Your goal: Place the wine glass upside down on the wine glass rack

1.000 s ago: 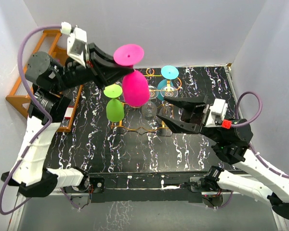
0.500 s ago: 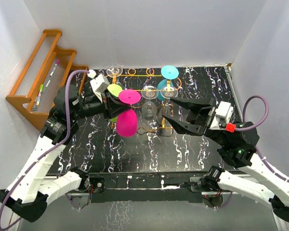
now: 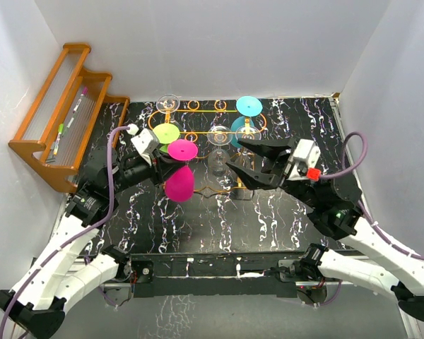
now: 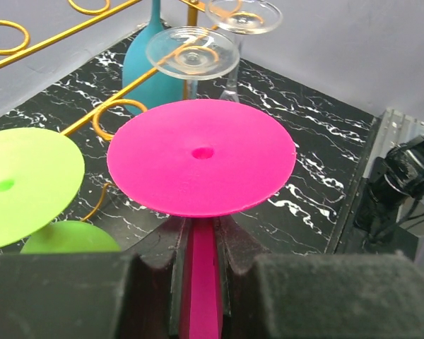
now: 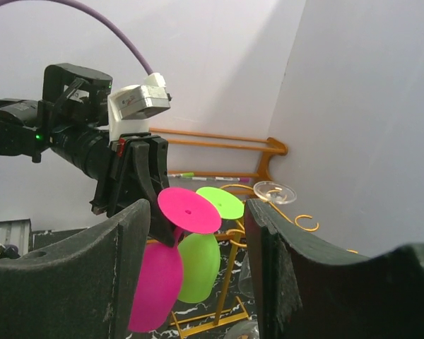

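The pink wine glass hangs upside down, its flat foot on top. My left gripper is shut on its stem just under the foot. The glass sits just in front of the wine glass rack, an orange wire frame, next to the green glass that hangs there. My right gripper stands open to the right of the pink glass, empty. In the right wrist view the pink glass shows between that gripper's fingers, farther off.
The rack's rails also hold a teal glass and three clear glasses. An orange wooden stepped shelf with pens stands at the back left. White walls close in the black marbled table.
My left arm has come down from high at the back left, carrying the pink glass lower and nearer, beside the green glass. My right gripper has shifted slightly left.
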Robot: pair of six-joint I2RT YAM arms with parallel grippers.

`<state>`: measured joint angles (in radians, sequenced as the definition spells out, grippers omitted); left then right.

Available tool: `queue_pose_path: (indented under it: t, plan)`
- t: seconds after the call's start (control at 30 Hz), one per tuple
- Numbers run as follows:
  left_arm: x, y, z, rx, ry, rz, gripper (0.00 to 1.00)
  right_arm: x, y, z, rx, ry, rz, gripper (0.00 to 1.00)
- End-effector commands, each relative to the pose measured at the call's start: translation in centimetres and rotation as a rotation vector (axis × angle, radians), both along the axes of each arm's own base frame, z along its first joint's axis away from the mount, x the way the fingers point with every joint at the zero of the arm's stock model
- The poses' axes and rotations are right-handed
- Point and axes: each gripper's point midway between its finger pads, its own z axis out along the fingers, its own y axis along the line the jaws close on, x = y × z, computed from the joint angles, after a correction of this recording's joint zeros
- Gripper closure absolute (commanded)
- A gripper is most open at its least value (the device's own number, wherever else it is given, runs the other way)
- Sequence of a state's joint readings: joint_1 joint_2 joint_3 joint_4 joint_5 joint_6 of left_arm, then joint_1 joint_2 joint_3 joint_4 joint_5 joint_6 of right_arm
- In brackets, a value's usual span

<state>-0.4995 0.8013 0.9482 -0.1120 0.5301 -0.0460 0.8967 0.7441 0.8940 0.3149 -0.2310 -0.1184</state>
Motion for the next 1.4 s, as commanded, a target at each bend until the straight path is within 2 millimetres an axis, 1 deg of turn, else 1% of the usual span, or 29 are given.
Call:
queue_pose_path:
  t: [0.0,0.2,0.3,0.53,0.67,0.8,0.93,1.1,1.37]
  plan:
    - [1.4,0.0,1.7,-0.05,-0.064,0.053,1.0,-0.3,-0.5,2.6,0.055,-0.032,-0.005,0.43]
    - [2.1,-0.8,2.0,-0.087,-0.05,0.04,1.0,-0.4,-0.6,2.3,0.054,-0.027,-0.004,0.43]
    - [2.8,-1.3,1.9,-0.083,-0.041,0.043,1.0,-0.6,-0.9,2.1,0.057,-0.03,-0.007,0.43]
    - [3.8,-2.4,1.3,-0.071,-0.029,0.044,1.0,-1.3,-1.4,2.5,0.072,-0.036,0.009,0.43]
    - [4.3,-2.4,1.3,-0.071,-0.034,0.075,1.0,-1.7,-1.0,2.3,0.06,-0.028,0.04,0.43]
    - [4.8,-2.0,1.7,-0.071,-0.061,0.119,1.0,-1.1,-0.1,1.4,-0.001,-0.007,0.043,0.43]
    - [5.0,-1.7,1.9,-0.066,-0.08,0.143,1.0,-0.9,0.4,1.1,-0.022,-0.002,0.047,0.44]
    - [5.0,-1.4,1.4,-0.054,-0.086,0.155,1.0,-1.0,0.4,1.3,-0.022,-0.009,0.051,0.44]
    - [5.3,-1.4,0.7,-0.056,-0.08,0.171,1.0,-1.3,1.3,0.8,-0.054,-0.022,0.092,0.43]
